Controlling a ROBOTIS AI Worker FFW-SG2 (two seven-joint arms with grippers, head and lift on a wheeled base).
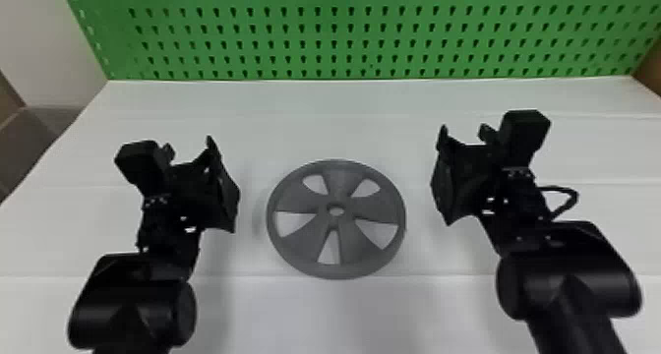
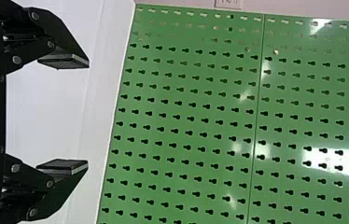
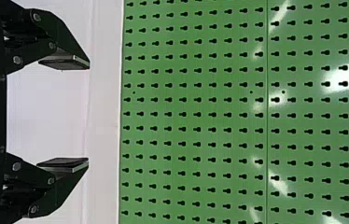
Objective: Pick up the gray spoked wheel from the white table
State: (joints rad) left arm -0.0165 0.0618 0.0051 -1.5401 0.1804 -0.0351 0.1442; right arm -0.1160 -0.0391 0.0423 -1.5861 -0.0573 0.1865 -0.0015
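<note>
Between the two arms, the gray spoked wheel [image 1: 305,199] lies flat on the white table [image 1: 334,122] in the head view. To its left is my left gripper [image 1: 190,146], apart from it. On the wheel's other side, my right gripper [image 1: 464,132] is held a short way off, touching nothing. In the left wrist view the left gripper [image 2: 88,114] is open, its fingers wide apart with nothing between them. The right wrist view has the right gripper [image 3: 88,113] open and holding nothing.
A green pegboard [image 1: 334,33] stands along the table's back edge, beyond both grippers. Bare tabletop [image 1: 334,313] lies in front of the wheel and behind it. The table's left edge slants down at the far left.
</note>
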